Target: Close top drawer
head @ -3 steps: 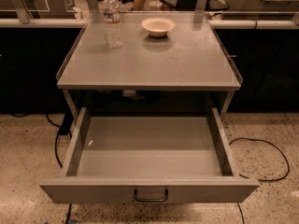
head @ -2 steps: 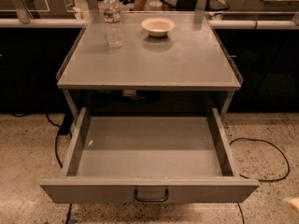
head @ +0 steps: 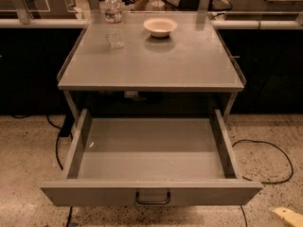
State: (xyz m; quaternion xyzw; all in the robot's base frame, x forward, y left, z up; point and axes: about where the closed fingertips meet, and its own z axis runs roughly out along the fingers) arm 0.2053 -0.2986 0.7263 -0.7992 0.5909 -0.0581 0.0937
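Observation:
The top drawer (head: 151, 193) is a wide, shallow grey metal drawer, pulled fully out from under the grey table and empty inside. Its flat front panel faces me, with a small dark loop handle (head: 153, 198) at the centre. Only a pale tip of my gripper (head: 285, 216) shows at the bottom right corner, low over the floor. It is to the right of the drawer front's right end and apart from it.
On the grey table top (head: 189, 65) stand a clear water bottle (head: 114, 19) at the back left and a white bowl (head: 160, 26) at the back centre. Black cables (head: 270, 148) lie on the speckled floor on both sides. A dark counter runs behind.
The pale gripper tip has come into view at the bottom right corner and moved a little left and down. The drawer stays open as before.

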